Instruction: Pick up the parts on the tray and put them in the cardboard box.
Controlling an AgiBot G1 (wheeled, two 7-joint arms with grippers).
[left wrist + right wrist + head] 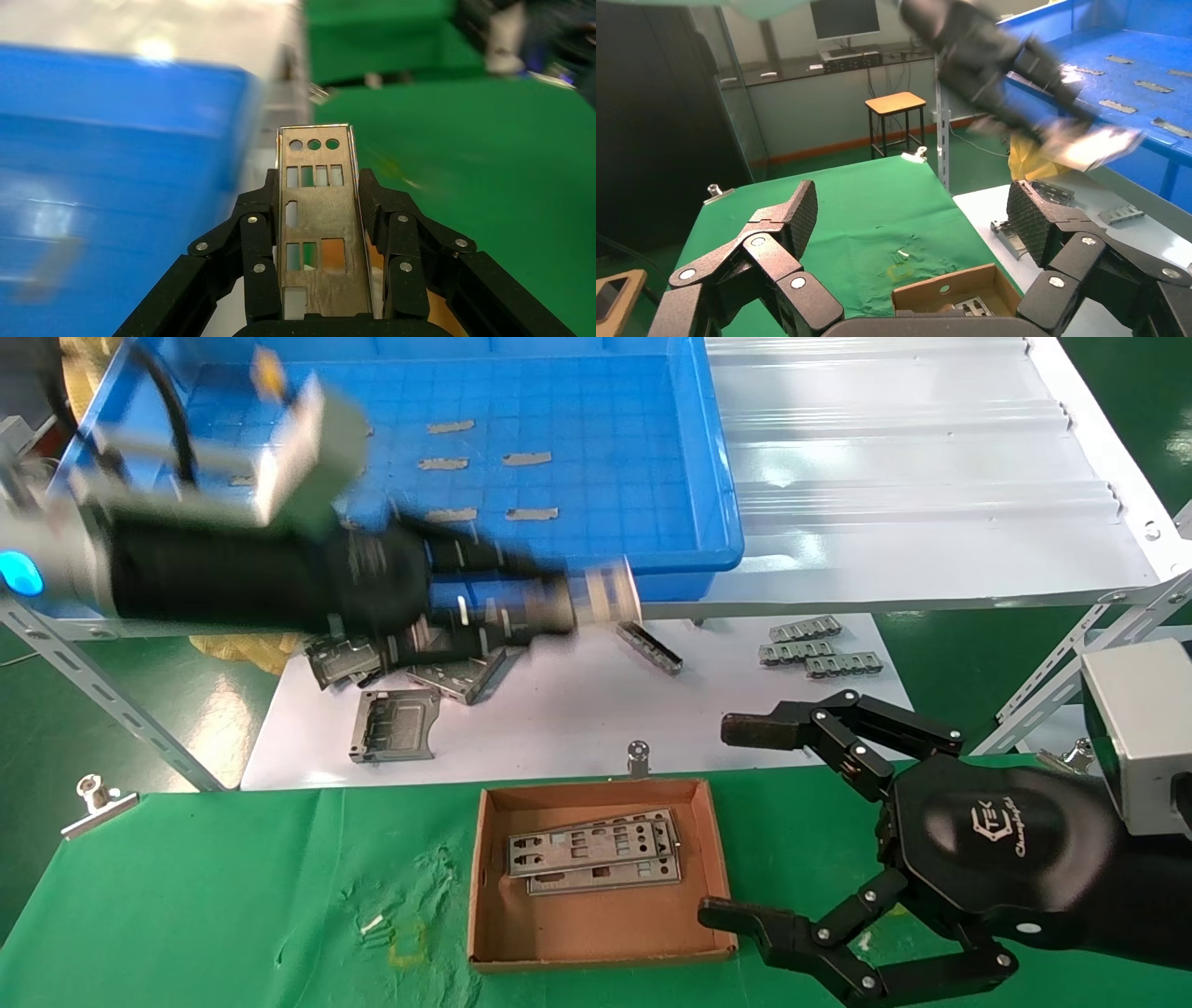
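Box [596, 877] sits on worktop [186, 896] front-centre, w/ three plates [591, 854] stacked inside, toward its rear. Tray [708, 477] is behind, on a raised sheet [931, 477] extending right. Brackets [396, 724] lie betw. tray & box, left side; small strips [819, 649] to their right. Left claw [323, 210] w/ a plate [320, 225] is over tray's front edge; right claw [736, 822] just right of box.

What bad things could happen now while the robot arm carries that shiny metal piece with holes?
1. The left gripper pinches the thin silver-grey punched metal plate only by its long edges, so it might slip out.
2. The small brown cardboard box already holds three plates, so a new one may land crooked.
3. The open right gripper sits beside the box and could be bumped.
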